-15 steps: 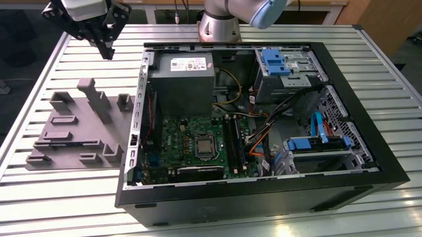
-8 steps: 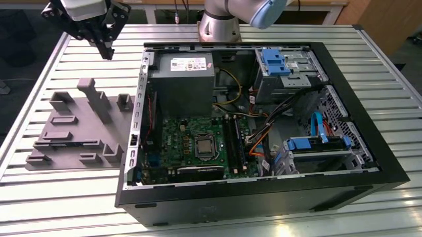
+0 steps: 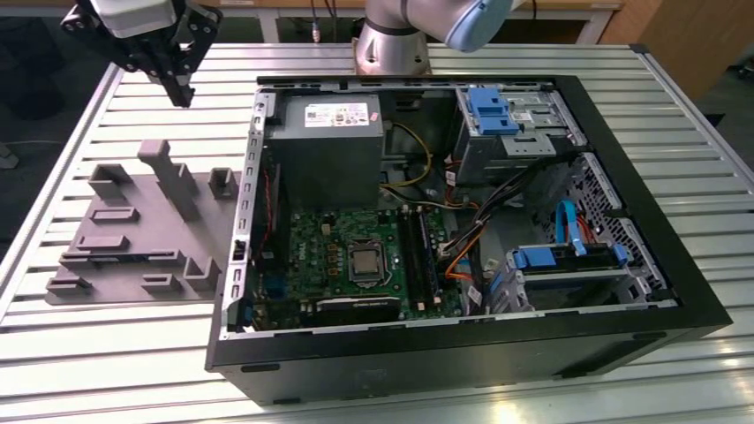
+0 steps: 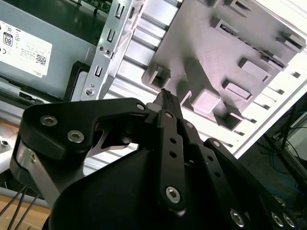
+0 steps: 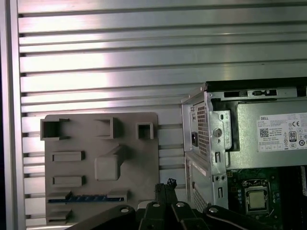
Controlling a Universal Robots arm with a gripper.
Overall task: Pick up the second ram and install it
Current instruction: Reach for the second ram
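Our gripper [image 3: 183, 95] hangs closed and empty over the desk [image 3: 154, 124], well apart from the second ram [image 5: 88, 197] lying in the long slot of the grey fixture [image 5: 134, 158]; we judge a good pick needs jaws opened and squared across its thin faces

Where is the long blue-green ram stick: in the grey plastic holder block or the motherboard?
In the grey plastic holder block: the first wrist view shows the long blue-green ram stick edge-on in one of its slots.
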